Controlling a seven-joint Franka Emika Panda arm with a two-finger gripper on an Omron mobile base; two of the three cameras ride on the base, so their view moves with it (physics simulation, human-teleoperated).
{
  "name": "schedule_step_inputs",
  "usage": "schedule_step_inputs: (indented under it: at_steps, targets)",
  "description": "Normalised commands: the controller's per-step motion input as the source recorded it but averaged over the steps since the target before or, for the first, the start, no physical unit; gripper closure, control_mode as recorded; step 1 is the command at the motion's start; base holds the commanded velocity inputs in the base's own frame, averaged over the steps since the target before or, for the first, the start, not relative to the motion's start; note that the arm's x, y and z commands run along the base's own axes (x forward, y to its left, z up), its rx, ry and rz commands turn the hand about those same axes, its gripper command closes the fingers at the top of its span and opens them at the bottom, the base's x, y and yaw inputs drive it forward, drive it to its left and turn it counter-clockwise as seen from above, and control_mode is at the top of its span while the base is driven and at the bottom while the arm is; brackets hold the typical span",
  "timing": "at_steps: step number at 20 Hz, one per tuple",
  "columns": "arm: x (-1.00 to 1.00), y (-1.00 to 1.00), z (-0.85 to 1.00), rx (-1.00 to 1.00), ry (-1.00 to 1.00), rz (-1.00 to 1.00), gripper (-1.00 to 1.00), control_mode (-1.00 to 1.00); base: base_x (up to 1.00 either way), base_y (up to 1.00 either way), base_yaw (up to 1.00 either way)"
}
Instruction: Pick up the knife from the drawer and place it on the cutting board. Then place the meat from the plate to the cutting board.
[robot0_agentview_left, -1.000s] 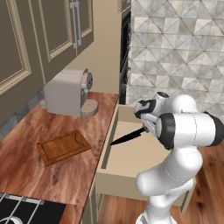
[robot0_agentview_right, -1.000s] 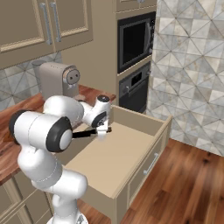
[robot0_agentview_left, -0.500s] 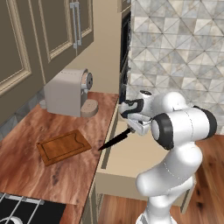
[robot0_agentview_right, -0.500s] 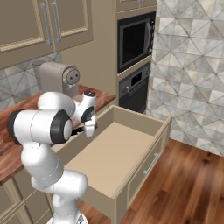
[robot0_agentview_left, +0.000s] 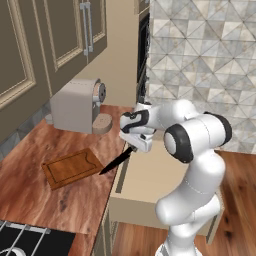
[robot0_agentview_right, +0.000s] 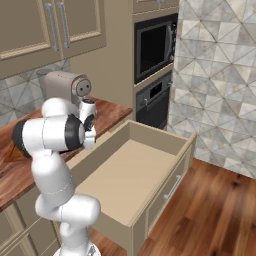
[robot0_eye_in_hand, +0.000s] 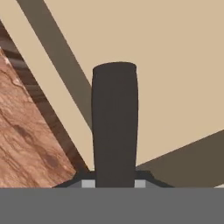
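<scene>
Dark grey-brown, the handle of the knife (robot0_eye_in_hand: 114, 127) sits clamped between the fingers of the gripper (robot0_agentview_left: 134, 145), seen end-on in the hand view with the pale inside of the drawer (robot0_agentview_right: 131, 175) behind it. In the left base view the black blade slants down and away from the hand, crossing the counter's edge beside the drawer, its tip hanging just off the near right corner of the cutting board (robot0_agentview_left: 72, 167), above the wooden countertop (robot0_agentview_left: 60, 200). The board lies flat toward the middle of that countertop, in front of the beige coffee machine (robot0_agentview_left: 75, 105) at its back edge.

The step in hand looks like carrying the knife to the board. The next move calls for bringing the hand farther over the counter, lowering until the blade rests flat within the board's rim, then parting the fingers.
</scene>
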Motion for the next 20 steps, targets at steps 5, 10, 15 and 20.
schedule_step_inputs:
  at_steps: [5,10,15,20]
  targets:
    - [0.24,0.77,0.0,-0.03,0.06,0.12,1.0,-1.0,0.0,0.0,0.0]
    - [0.31,0.72,0.0,-0.02,0.03,0.08,1.0,-1.0,0.0,0.0,0.0]
    - [0.33,0.66,0.0,-0.01,0.05,0.07,1.0,-1.0,0.0,0.0,0.0]
    - [0.28,0.65,-0.01,-0.04,0.05,0.04,1.0,-1.0,0.0,0.0,0.0]
